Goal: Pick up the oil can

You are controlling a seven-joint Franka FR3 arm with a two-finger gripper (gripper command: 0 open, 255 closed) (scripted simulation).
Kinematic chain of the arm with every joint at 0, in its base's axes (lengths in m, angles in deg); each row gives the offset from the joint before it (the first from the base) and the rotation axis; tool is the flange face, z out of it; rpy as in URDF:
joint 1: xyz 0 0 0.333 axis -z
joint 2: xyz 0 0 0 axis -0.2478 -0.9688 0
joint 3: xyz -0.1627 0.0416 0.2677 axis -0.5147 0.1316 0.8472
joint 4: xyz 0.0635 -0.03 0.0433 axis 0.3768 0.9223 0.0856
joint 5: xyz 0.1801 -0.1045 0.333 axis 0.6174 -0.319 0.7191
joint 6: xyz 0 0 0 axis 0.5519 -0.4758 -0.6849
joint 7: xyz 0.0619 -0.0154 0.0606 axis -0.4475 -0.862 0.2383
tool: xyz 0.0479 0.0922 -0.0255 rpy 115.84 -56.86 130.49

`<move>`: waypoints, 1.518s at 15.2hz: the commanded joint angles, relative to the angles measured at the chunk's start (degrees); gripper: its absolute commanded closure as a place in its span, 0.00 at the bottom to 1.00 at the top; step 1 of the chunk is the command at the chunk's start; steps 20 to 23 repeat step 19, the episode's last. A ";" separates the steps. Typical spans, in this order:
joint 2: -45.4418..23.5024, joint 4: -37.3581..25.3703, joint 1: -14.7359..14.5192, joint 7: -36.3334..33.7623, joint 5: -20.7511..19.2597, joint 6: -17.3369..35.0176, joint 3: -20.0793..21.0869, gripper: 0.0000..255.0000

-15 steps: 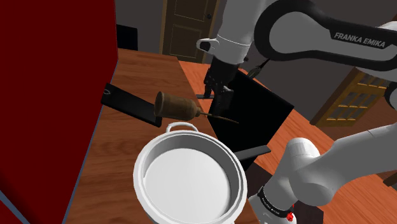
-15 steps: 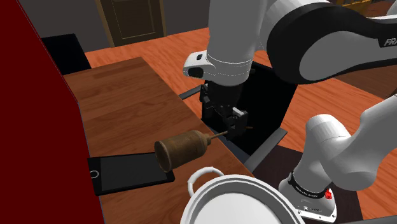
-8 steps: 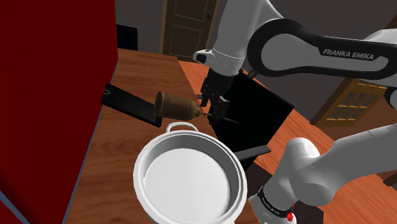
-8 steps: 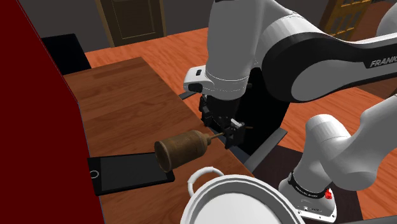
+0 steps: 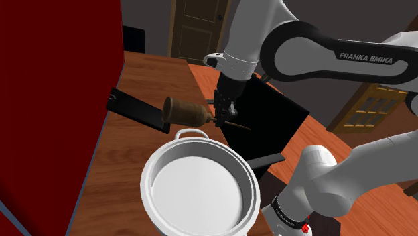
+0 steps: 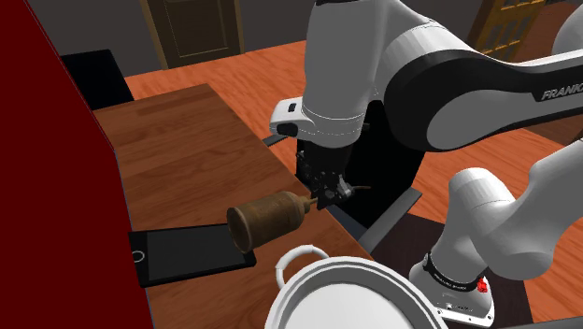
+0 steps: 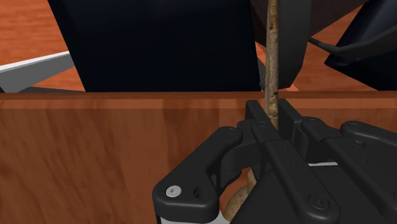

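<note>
One oil can (image 5: 187, 112), two fingers (image 7: 256, 119) clasping spout (image 7: 273, 57)

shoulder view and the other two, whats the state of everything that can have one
oil can: lying on its side on the table, not lifted, thin spout toward the arm
end effector: shut on the oil can's spout
pot: upright, no lid, empty
phone: lying flat, screen dark, by the can's base
door: shut
</note>
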 commanded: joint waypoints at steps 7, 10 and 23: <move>-0.52 -4.29 0.06 -0.03 -0.07 -3.77 -0.03 1.00; -0.95 -6.93 0.11 0.01 -0.14 -5.98 -0.09 1.00; -2.38 -13.62 0.24 0.09 -0.30 -11.24 -0.18 1.00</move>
